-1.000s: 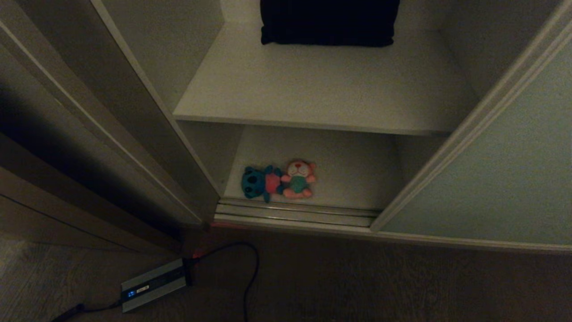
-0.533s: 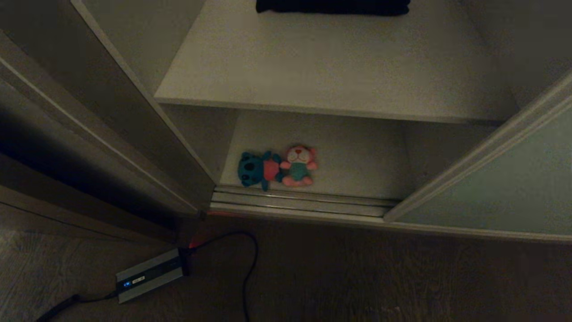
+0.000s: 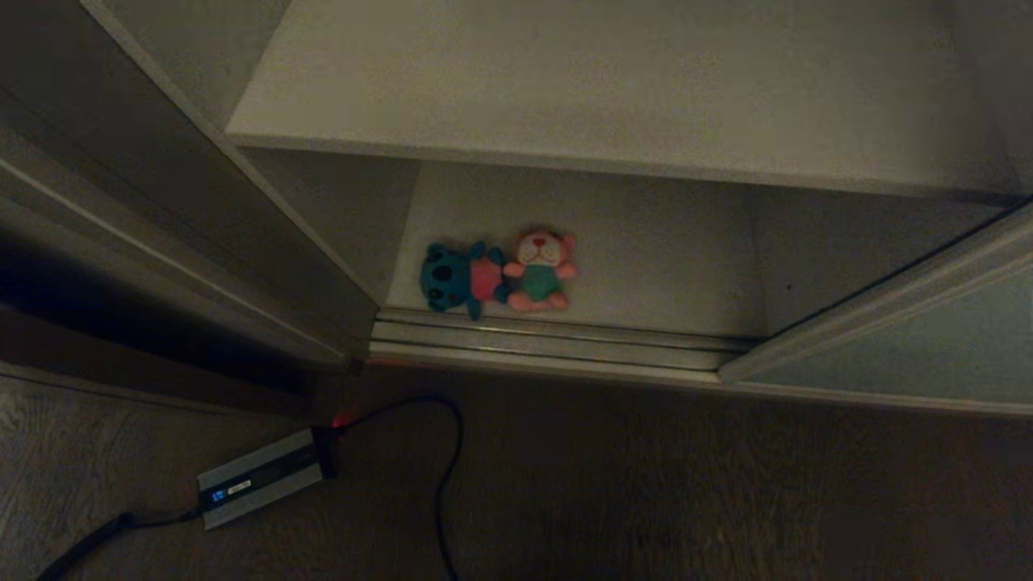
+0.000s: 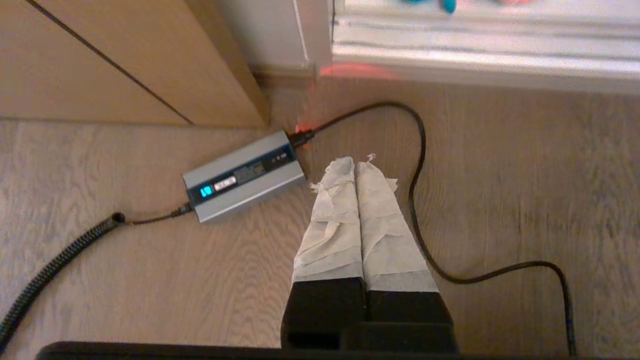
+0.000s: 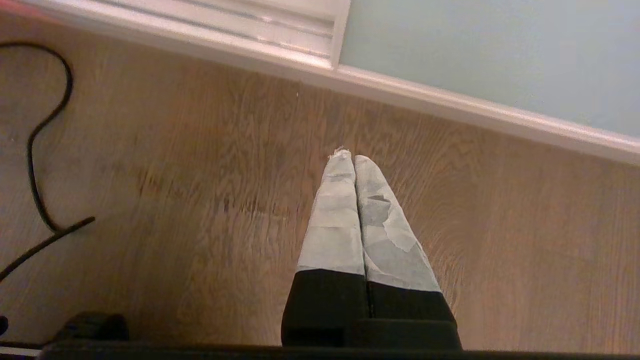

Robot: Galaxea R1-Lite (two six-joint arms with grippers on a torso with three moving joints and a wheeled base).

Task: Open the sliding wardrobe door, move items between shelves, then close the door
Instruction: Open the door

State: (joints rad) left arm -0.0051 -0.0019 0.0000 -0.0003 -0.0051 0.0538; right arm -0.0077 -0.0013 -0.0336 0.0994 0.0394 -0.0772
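The sliding wardrobe door [image 3: 912, 355] stands pushed to the right, so the wardrobe is open. On the bottom shelf [image 3: 662, 274] two plush toys lie side by side near the front: a teal-blue toy [image 3: 453, 277] with a pink shirt and a pink toy [image 3: 541, 269] with a teal shirt. An upper shelf [image 3: 613, 81] spans the top of the head view. Neither arm shows in the head view. My left gripper [image 4: 356, 161] hangs shut over the floor, holding nothing. My right gripper [image 5: 349, 156] is shut and empty too, above the floor in front of the door [image 5: 490, 50].
A ribbed metal floor track [image 3: 549, 343] runs along the wardrobe's front. A grey power brick [image 3: 257, 478] with a lit display lies on the wood floor at the left, with a black cable [image 3: 445, 468] looping from it. A brown side panel [image 3: 145, 242] stands at the left.
The whole head view has shifted: the camera has sunk and tipped down, so the dark folded cloth has left the top edge. The toys and door have not moved.
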